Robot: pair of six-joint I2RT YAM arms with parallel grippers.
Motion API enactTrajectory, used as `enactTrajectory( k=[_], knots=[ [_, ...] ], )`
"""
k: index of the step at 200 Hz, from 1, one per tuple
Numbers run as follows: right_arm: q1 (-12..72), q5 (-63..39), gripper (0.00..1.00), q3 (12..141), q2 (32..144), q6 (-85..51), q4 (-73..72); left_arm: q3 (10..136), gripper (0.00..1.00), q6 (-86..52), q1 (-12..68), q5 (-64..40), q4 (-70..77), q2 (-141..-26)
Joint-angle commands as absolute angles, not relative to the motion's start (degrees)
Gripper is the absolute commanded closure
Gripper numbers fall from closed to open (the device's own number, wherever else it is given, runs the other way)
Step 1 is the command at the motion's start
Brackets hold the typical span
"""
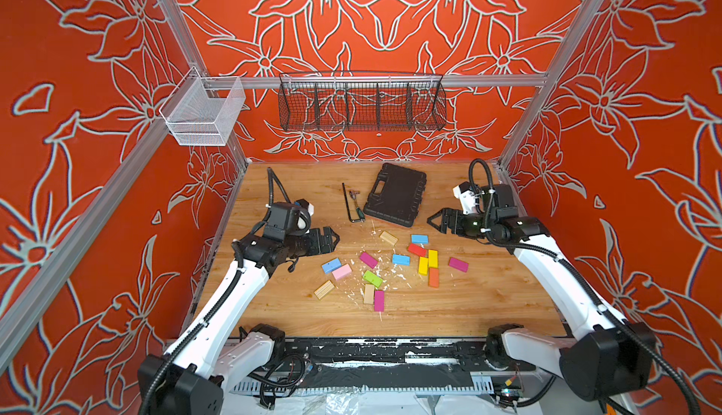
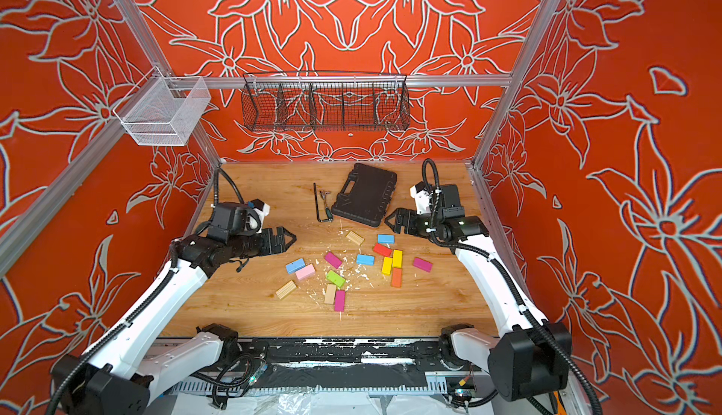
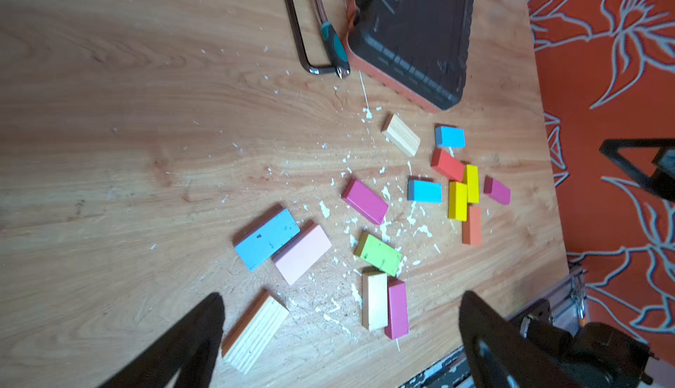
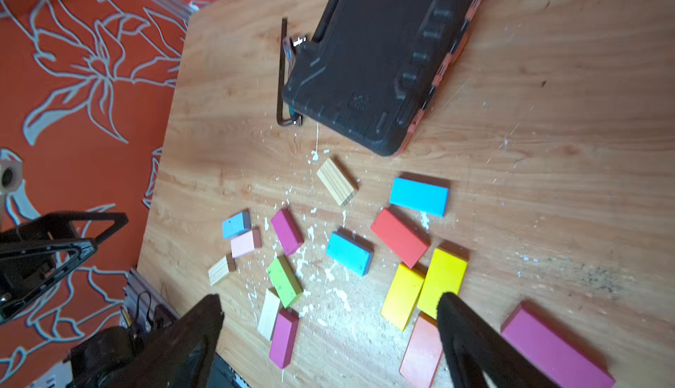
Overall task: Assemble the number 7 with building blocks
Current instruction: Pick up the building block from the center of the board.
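The building blocks lie loose and scattered on the wooden table [image 1: 281, 315]; no number 7 shows among them. In both top views a blue block [image 1: 331, 265] touches a pink one [image 1: 342, 272], and a green block [image 2: 335, 278] lies mid-table. A red block [image 1: 417, 250], two yellow ones [image 1: 423, 265] and an orange one [image 1: 433, 277] cluster at the right. My left gripper [image 1: 335, 239] [image 3: 341, 300] hovers open left of the blocks, holding nothing. My right gripper [image 1: 429, 222] [image 4: 328, 299] hovers open behind the right cluster, also with nothing in it.
A black plastic case [image 1: 395, 195] lies at the back, with an L-shaped hex key [image 1: 347, 204] and a small teal-handled tool [image 3: 332, 44] beside it. White flakes litter the table among the blocks. A black wire basket [image 1: 361, 106] and a white mesh basket [image 1: 203, 114] hang on the frame.
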State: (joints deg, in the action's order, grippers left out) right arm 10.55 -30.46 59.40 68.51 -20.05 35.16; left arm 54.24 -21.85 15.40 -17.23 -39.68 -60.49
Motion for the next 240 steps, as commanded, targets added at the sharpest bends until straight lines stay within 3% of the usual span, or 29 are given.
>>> enactTrajectory(
  k=[1,110,218,240],
  knots=[
    [12.0,-30.0,0.07,60.7,69.9,-17.8,40.5,55.3,0.03,-20.5,18.3,-17.3,-42.0,-62.5],
    [13.5,-24.4,0.20,59.4,74.2,-16.7,44.2,60.2,0.03,-18.4,33.0,-11.3,-43.6,-78.9],
    [17.8,-22.0,0.24,59.4,76.3,-18.3,43.0,66.3,0.00,-22.2,33.9,-9.2,-44.7,-90.1],
    [18.4,-22.6,0.24,59.2,76.2,-18.6,41.7,68.8,0.04,-23.3,34.0,-9.8,-45.1,-93.1]
  ],
)
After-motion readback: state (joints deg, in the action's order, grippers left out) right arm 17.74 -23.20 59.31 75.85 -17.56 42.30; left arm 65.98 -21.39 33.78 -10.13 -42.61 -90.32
